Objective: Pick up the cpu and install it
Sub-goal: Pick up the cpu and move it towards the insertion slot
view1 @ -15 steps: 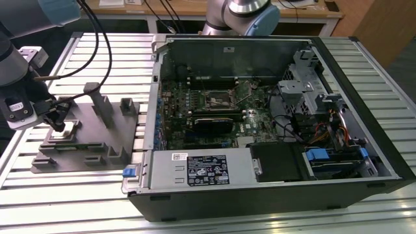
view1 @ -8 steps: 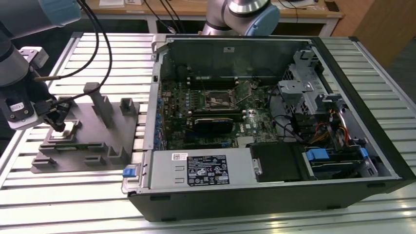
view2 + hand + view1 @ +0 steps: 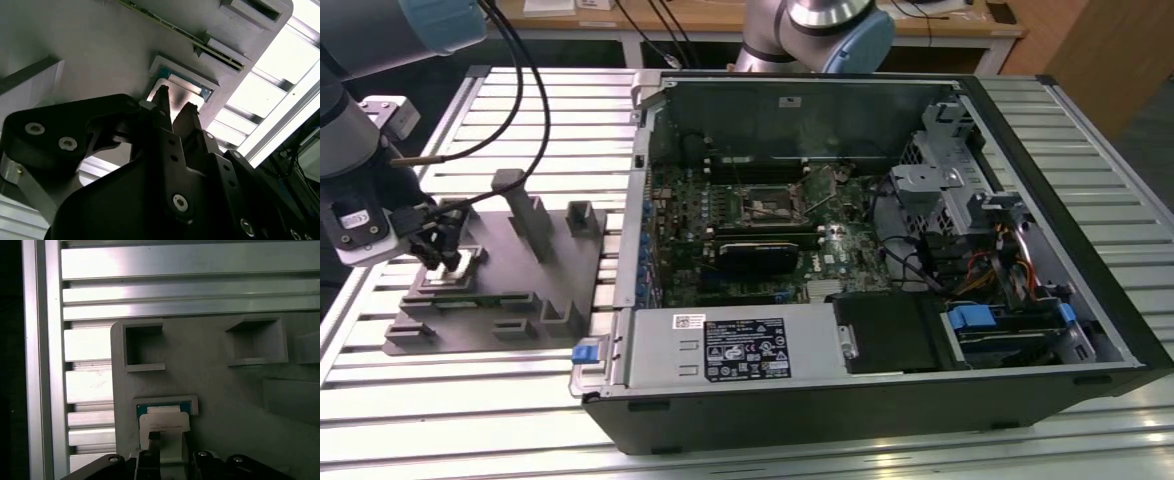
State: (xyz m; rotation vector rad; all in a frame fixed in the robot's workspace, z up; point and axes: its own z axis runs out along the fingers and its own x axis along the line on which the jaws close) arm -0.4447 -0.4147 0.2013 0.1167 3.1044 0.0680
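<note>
Hovering at the cpu (image 3: 165, 422) on the grey fixture (image 3: 520, 270), the end effector's (image 3: 175, 102) grip cannot be told.

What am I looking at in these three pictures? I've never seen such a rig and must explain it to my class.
A robot arm ends in a gripper. The exterior view looks from off the arm; both wrist views ride on it. On the slatted table stand an open computer case and a grey parts holder. The gripper is down at the cpu, a small silvery chip lying in that holder's pocket. Whether it grips it is unclear.
</note>
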